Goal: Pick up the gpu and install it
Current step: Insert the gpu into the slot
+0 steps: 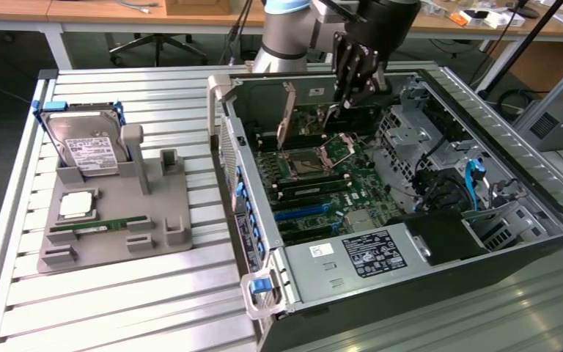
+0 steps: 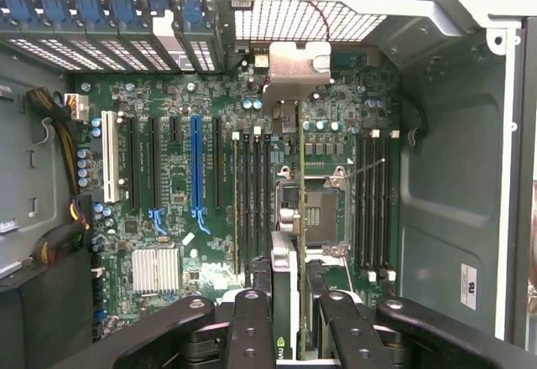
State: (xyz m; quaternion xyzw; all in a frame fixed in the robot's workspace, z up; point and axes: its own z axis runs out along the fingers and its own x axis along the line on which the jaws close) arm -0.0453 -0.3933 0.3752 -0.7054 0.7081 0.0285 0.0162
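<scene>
The gpu (image 2: 287, 285) is a thin dark card that the wrist view shows edge-on, running from between my fingers to its silver end bracket (image 2: 295, 71) by the case's rear grille. My gripper (image 2: 292, 335) is shut on it, with one black finger on each side. In the exterior view my gripper (image 1: 348, 99) hangs inside the open computer case (image 1: 516, 242) at its far end, above the motherboard. There the gpu (image 1: 286, 117) stands on edge toward the rear wall. It hovers over the area between the memory slots and the open CPU socket (image 2: 323, 210).
The blue expansion slot (image 2: 195, 168) and black slots lie beside the card's line. On the exterior view's left, a grey stand (image 1: 115, 235) on the slatted table holds a hard drive (image 1: 86, 143), a CPU (image 1: 76, 205) and a green memory stick (image 1: 100, 224). Drive cages and cables crowd the case's right side.
</scene>
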